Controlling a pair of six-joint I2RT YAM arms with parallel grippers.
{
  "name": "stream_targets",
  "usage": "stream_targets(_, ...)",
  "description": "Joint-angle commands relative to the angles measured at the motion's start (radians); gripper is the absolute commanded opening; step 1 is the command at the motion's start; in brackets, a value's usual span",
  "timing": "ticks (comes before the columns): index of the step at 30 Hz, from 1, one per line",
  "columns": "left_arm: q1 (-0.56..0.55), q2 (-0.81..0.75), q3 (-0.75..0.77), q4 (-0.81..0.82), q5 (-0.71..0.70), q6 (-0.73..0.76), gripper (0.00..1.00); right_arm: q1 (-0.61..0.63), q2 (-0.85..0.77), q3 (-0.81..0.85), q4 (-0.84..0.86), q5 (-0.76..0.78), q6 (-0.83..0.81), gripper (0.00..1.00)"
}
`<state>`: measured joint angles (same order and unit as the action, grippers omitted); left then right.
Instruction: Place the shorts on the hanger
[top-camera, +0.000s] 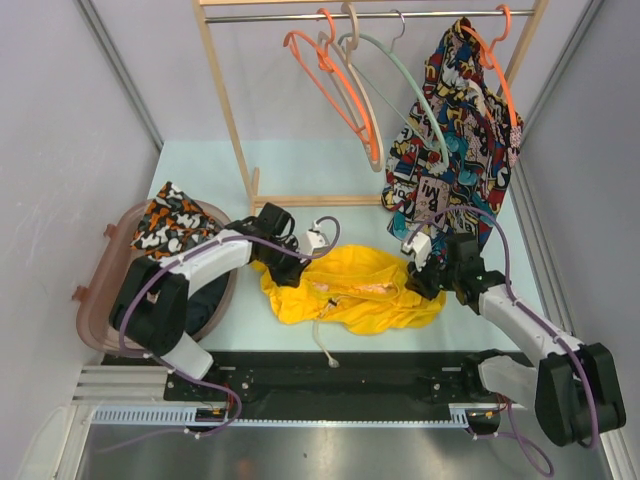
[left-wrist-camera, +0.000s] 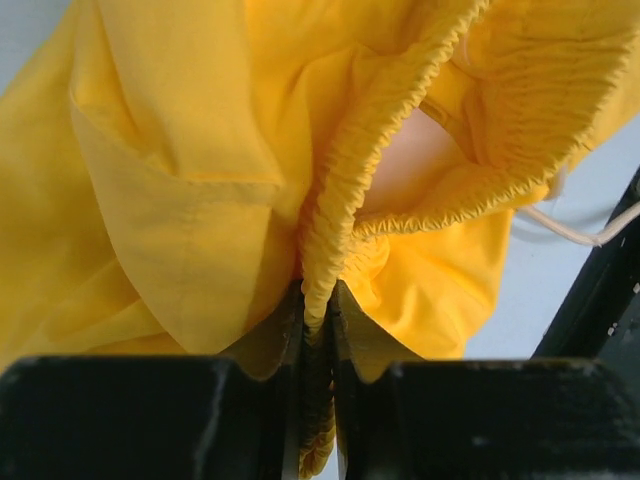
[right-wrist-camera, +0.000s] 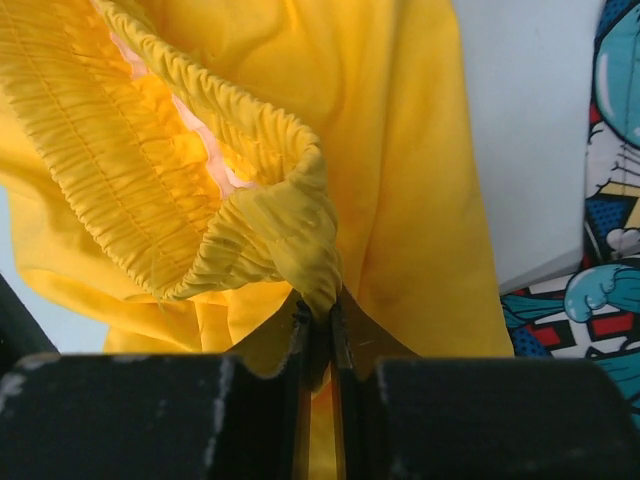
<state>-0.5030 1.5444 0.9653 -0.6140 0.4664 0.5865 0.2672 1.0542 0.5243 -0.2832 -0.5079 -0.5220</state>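
Pale mint surface (top-camera: 200, 170), enclosed by grey walls, is noted with a wooden rack (top-camera: 222, 100) at its far side. Shorts (top-camera: 350, 290) are found crumpled on the surface near its front edge, between the left arm (top-camera: 200, 260) and the right arm (top-camera: 520, 315). A whitish drawstring (top-camera: 322, 345) is trailed from them toward the near edge. Left jaws are shut tight on a fold of the elastic waistband (left-wrist-camera: 340, 190) at the left side of the shorts, with the band pinched flat between them. Right jaws are likewise shut on the waistband at the right side, where a gathered corner is clamped. The waistband opening is seen spread between the two grips. The hanger (top-camera: 412, 84) is hung from the rail (top-camera: 260, 17), well apart from the shorts, between orange hangers (top-camera: 335, 80) and a comic-print garment (top-camera: 460, 130). A basket (top-camera: 95, 300) holding patterned cloth (top-camera: 170, 222) is recorded at the left.
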Motion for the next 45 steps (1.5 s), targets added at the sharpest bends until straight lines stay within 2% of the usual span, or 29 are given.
stream_targets(1,0.017,0.074,0.076,-0.016,-0.044,-0.08,0.17,-0.023,0.043,0.04,0.053,0.043,0.063,0.12)
stream_targets(3,0.021,0.103,0.09,-0.032,-0.051,-0.089,0.24,-0.031,0.053,0.046,0.05,0.045,0.059,0.15)
stream_targets(5,0.026,0.097,0.095,-0.041,-0.048,-0.091,0.31,-0.033,0.047,0.054,0.029,0.046,0.056,0.24)
stream_targets(6,0.027,0.067,0.096,-0.046,-0.034,-0.09,0.38,-0.033,0.024,0.063,0.016,0.046,0.056,0.42)
stream_targets(7,0.032,0.04,0.099,-0.065,0.009,-0.08,0.43,-0.033,0.001,0.071,0.001,0.048,0.056,0.51)
stream_targets(8,0.034,0.013,0.111,-0.079,0.024,-0.077,0.5,-0.033,-0.025,0.08,-0.04,0.049,0.056,0.58)
stream_targets(9,0.034,-0.056,0.122,-0.095,0.041,-0.074,0.61,-0.033,-0.054,0.089,-0.065,0.046,0.051,0.7)
stream_targets(11,0.032,-0.127,0.159,-0.148,0.08,-0.067,0.71,-0.034,-0.175,0.124,-0.144,0.034,0.045,0.78)
stream_targets(12,0.032,-0.203,0.173,-0.177,0.084,-0.066,0.83,-0.033,-0.225,0.14,-0.174,0.028,0.043,0.83)
stream_targets(14,0.035,-0.277,0.211,-0.199,0.087,-0.066,0.99,-0.033,-0.347,0.19,-0.261,0.013,0.046,0.87)
stream_targets(17,0.035,-0.395,0.253,-0.237,0.1,-0.062,1.0,-0.031,-0.434,0.29,-0.386,0.009,0.054,0.93)
stream_targets(20,0.034,-0.495,0.273,-0.222,0.112,-0.089,1.0,-0.033,-0.439,0.408,-0.517,0.02,0.048,0.95)
stream_targets(23,0.037,-0.568,0.288,-0.178,0.129,-0.145,1.0,-0.033,-0.419,0.503,-0.579,0.016,0.08,0.96)
stream_targets(26,0.035,-0.576,0.332,-0.159,0.162,-0.178,1.0,-0.033,-0.384,0.63,-0.515,0.028,0.207,0.96)
stream_targets(31,0.063,-0.553,0.404,-0.099,0.14,-0.257,1.0,-0.037,-0.157,0.903,-0.42,0.071,0.298,0.96)
stream_targets(37,0.064,-0.57,0.394,-0.07,0.081,-0.27,1.0,-0.066,0.083,1.167,-0.295,0.15,0.327,0.96)
stream_targets(45,0.083,-0.603,0.348,-0.043,0.078,-0.298,1.0,-0.075,0.296,1.321,-0.212,0.22,0.283,0.95)
